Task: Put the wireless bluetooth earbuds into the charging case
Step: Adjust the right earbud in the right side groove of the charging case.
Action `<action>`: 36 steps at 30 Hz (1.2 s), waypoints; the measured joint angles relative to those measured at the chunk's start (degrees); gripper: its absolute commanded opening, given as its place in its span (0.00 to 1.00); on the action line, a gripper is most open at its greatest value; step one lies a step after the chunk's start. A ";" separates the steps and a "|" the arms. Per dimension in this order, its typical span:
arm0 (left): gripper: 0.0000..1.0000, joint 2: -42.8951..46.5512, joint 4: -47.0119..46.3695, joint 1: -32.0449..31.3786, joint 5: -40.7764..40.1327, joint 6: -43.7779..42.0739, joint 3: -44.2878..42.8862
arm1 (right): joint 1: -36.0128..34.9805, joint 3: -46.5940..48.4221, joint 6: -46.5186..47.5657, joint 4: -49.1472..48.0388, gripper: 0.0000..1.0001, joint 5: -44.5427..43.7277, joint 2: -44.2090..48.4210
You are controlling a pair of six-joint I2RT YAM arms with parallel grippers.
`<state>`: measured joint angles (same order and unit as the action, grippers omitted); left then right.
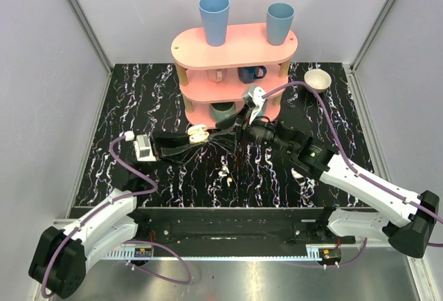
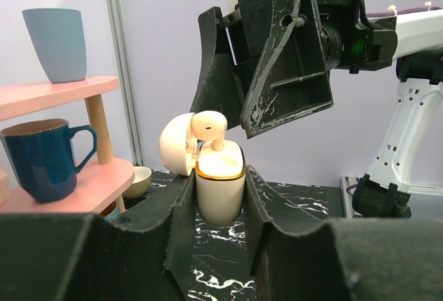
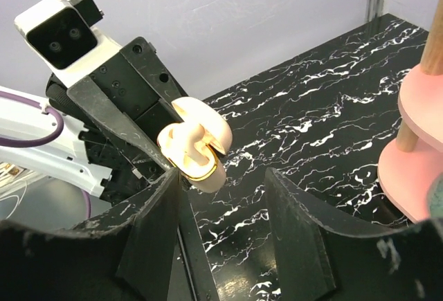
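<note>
The cream charging case (image 2: 220,192) has a gold rim, and its lid (image 2: 176,142) is hinged open to the left. My left gripper (image 2: 220,176) is shut on the case body and holds it above the table. One of the wireless bluetooth earbuds (image 2: 210,126) stands in the case's mouth with its head sticking up. In the right wrist view the same earbud (image 3: 185,142) and case (image 3: 205,168) sit just beyond my right gripper (image 3: 221,176). That gripper is open and holds nothing. Another small white earbud (image 1: 223,176) lies on the table.
A pink three-tier shelf (image 1: 235,48) stands at the back with two blue cups (image 1: 214,19) on top and mugs on its lower tiers, including a dark blue mug (image 2: 41,159). A beige bowl (image 1: 318,79) sits at the back right.
</note>
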<state>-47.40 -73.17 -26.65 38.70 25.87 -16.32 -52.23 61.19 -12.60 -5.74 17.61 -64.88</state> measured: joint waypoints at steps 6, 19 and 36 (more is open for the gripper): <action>0.00 0.81 -0.28 0.00 0.04 -1.18 0.00 | 0.00 -0.50 -0.15 -0.31 0.51 -0.68 2.01; 0.00 0.81 -0.26 0.00 0.11 -5.31 0.00 | -3.54 4.13 0.44 1.29 0.41 -2.08 -1.38; 0.00 0.68 0.76 -0.35 0.04 -7.08 -0.04 | -5.90 7.39 4.90 5.16 0.37 -5.97 -4.68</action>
<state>-46.72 -72.40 -27.00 38.74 18.79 -16.36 -58.13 68.58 -7.70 -0.58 11.64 -69.56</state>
